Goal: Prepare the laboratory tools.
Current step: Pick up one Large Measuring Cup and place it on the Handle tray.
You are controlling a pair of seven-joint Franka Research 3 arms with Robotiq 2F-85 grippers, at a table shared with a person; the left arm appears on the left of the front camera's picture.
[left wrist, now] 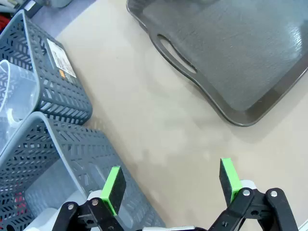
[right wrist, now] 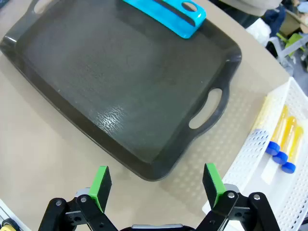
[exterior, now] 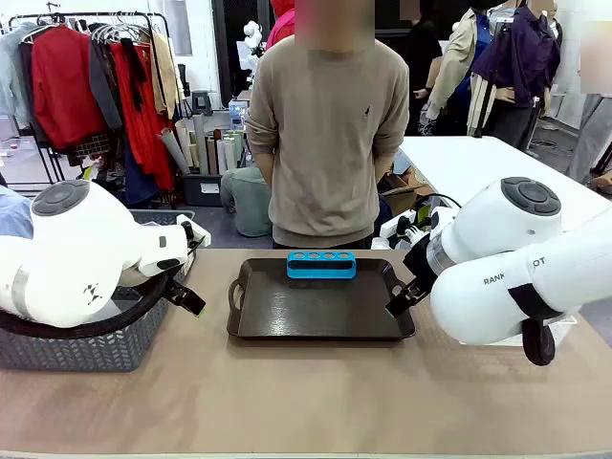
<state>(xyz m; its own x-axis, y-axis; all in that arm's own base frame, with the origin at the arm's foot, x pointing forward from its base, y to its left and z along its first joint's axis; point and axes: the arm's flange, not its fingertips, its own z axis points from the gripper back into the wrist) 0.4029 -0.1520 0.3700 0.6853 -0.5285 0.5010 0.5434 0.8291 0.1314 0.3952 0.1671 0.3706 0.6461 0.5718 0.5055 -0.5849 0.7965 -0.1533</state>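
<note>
Left pincer (left wrist: 171, 178) wide above bare table (left wrist: 159, 120), right pincer (right wrist: 156, 180) wide above tray (right wrist: 120, 96) corner, tubes (right wrist: 280, 132) seemingly close

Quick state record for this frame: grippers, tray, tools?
left gripper: open, above the table between grey baskets and tray
right gripper: open, by the tray's right edge
tray: dark brown, blue rack at far edge, no tubes in it
test tubes: yellow, blue caps, lying in white basket
beaker: clear, inside one of the grey baskets
person: standing at far side
</note>
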